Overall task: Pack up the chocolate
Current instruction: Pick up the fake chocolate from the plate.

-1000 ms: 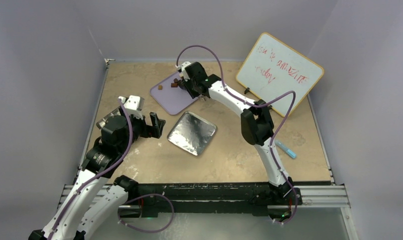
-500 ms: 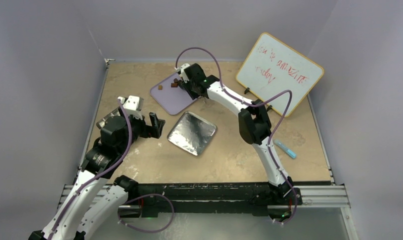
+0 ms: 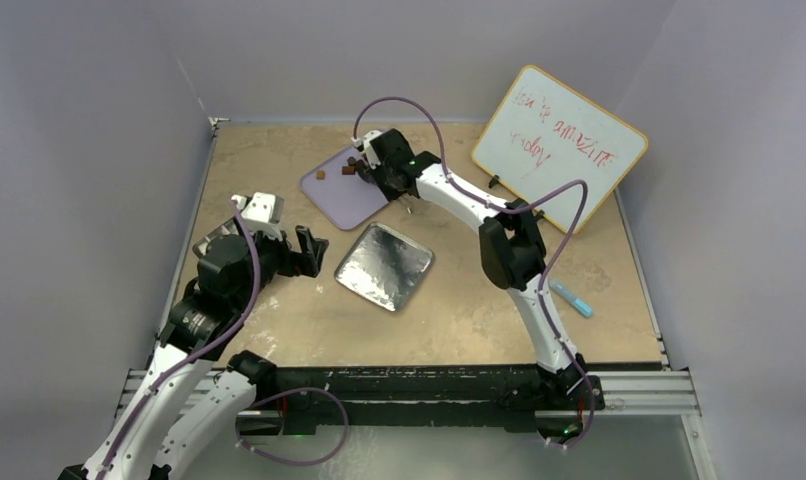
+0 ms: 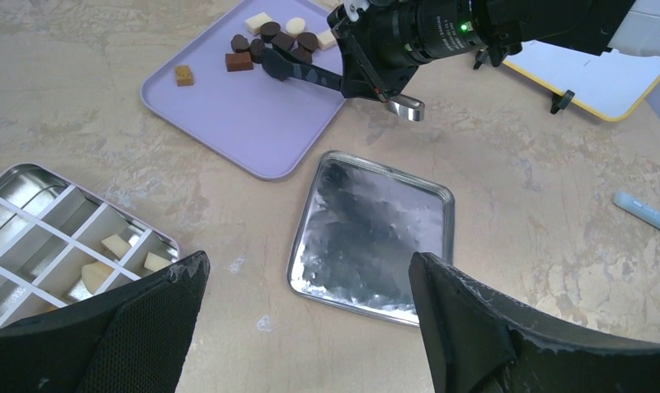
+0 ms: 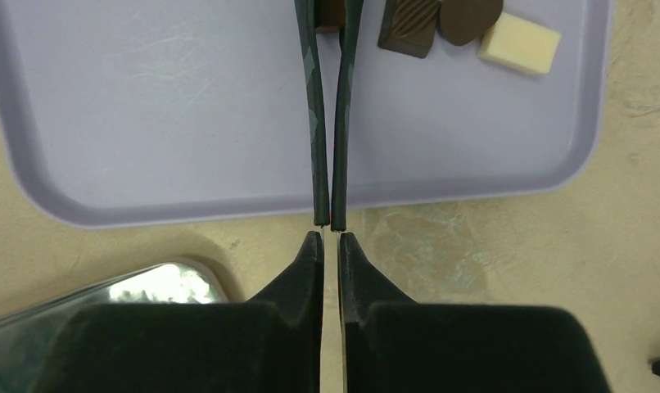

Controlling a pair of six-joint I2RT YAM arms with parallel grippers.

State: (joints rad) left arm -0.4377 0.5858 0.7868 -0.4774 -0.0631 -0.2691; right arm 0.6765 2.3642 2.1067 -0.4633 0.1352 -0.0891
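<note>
**Now: right gripper nipped shut in the chocolate row, left gripper wide and empty**

From above, the right gripper (image 3: pixel 362 166) is out over the far corner of the lilac tray (image 3: pixel 344 200). It is down among the chocolate (image 3: pixel 350 168), a short row lying along the tray's far edge. One caramel lump (image 3: pixel 321 174) sits apart from the row on the same tray. The left gripper (image 3: pixel 314 250) hangs well to the near side of the tray. A silver square (image 3: pixel 384 265) lies flat just beside the tray's near edge, not touching it.

Over to the left wrist: its black fingers (image 4: pixel 138 319) stand wide apart with nothing between them. Beyond them the row reads clearly, with dark, brown and cream lumps strung side by side across the tray's far end. The right arm's long thin tongs reach over the tray and point into that row. Nearer than the tray and off to one side, a divided tin (image 4: pixel 20 190) holds a few cream pieces (image 4: pixel 114 244) in its compartments.

And the right wrist: the thin tongs in the gripper are almost together, only a sliver of gap. A brown piece (image 5: pixel 331 12) is pinched between them at the top edge, where the tips are cut off. Beside them on the tray lie three more:
- A ribbed dark block (image 5: pixel 409 24), its long axis roughly along the tongs.
- A round dark piece (image 5: pixel 470 12).
- A cream rectangle (image 5: pixel 519 42), its long axis slanting across the tongs' line.
</note>
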